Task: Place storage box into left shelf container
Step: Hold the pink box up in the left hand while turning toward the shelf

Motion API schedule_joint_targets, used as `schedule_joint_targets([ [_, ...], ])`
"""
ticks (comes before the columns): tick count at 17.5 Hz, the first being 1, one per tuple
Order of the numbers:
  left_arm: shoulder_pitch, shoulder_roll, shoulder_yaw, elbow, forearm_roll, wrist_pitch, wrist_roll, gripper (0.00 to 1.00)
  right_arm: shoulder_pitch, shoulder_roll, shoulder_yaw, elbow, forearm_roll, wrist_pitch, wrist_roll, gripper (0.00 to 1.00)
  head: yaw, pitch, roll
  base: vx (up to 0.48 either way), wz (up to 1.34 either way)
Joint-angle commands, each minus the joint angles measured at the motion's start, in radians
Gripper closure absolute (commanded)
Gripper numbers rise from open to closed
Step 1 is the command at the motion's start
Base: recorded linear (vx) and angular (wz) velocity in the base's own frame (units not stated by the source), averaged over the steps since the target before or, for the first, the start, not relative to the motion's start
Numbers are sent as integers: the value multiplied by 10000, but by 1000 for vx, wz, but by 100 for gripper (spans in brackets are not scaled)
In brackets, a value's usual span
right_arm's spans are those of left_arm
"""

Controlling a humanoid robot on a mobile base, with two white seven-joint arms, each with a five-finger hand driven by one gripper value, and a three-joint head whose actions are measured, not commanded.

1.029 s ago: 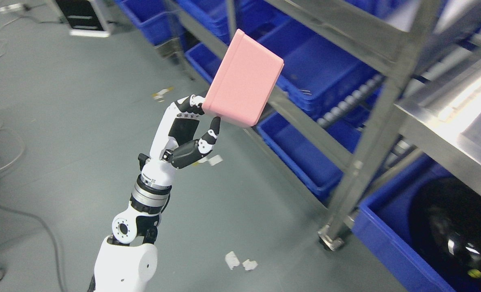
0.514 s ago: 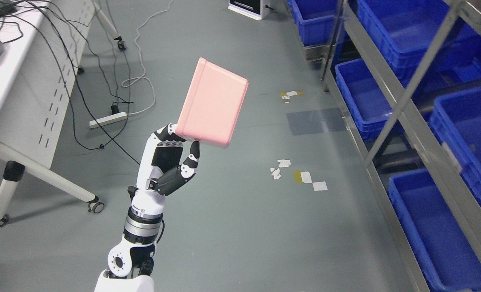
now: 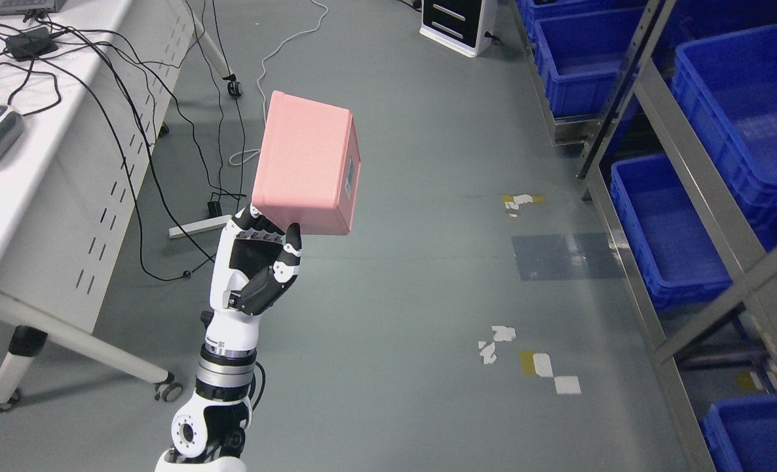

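My left hand (image 3: 267,236) is raised at the middle left of the head view and is shut on the lower edge of a pink storage box (image 3: 303,164). The box is held up in the air over the grey floor, tilted, with a small label on its right side. The metal shelf (image 3: 690,157) stands along the right edge and holds several blue containers (image 3: 657,223), well to the right of the box. My right arm is out of view.
A white table (image 3: 41,196) with cables and a device stands at the left. A power strip (image 3: 195,226) and cords lie on the floor beneath the box. Tape scraps (image 3: 532,357) mark the floor. A black-and-white unit (image 3: 457,23) stands at the top.
The whole picture has shifted, so the camera has turned left: the shelf has slid to the right and the table has come into view. The box stays in my left hand, now showing its labelled side.
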Motion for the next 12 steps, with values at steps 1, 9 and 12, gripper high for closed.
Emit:
schedule_joint_targets([
  [1, 204, 173, 101, -135, 228, 88, 1, 98, 93, -175, -46, -174, 15, -3, 8, 0, 0, 0, 0, 490, 114],
  [9, 679, 173, 102, -120, 244, 42, -365, 98, 93, -175, -46, -174, 15, -3, 8, 0, 0, 0, 0, 612, 36],
  [12, 1032, 173, -465, -104, 197, 57, -1163, 98, 93, -175, -46, -174, 15, -3, 8, 0, 0, 0, 0, 662, 38],
])
